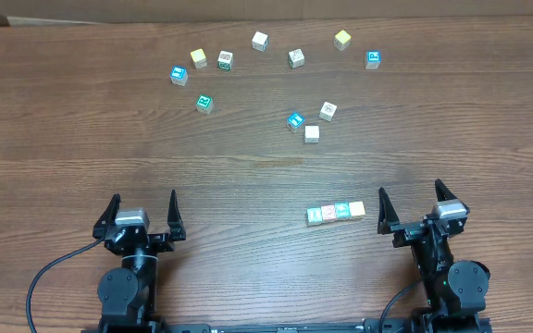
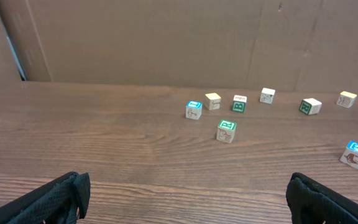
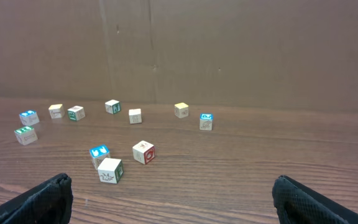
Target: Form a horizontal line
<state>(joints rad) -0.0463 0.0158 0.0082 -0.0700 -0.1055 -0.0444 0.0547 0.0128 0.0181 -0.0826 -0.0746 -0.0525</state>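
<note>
Line: four touching cubes [image 1: 336, 212] in a short row on the table [image 1: 63, 157], near my right gripper on the side facing my left arm. The row tilts slightly.
Line colours: white-green, red, teal, yellow, running from left to right.
Overhead only: the line shows in this view alone. It also shows the loose cubes [image 1: 295, 58] scattered well beyond the line, across the far part of the table.
Left gripper [image 1: 142, 199]: jaws wide apart, holding nothing.
Right gripper [image 1: 411, 192]: jaws wide apart, holding nothing.
Left wrist view: my dark fingers [image 2: 55, 199] sit in the bottom corners, cut off by the frame. Loose cubes lie far ahead, with a sliver of one at the right edge.
Right wrist view: fingers [image 3: 36, 202] are cut off the same way. Three loose cubes lie nearest, with a cardboard wall [image 3: 229, 50] behind.
Hard to make out: the prints on the cube faces are too small to read.
</note>
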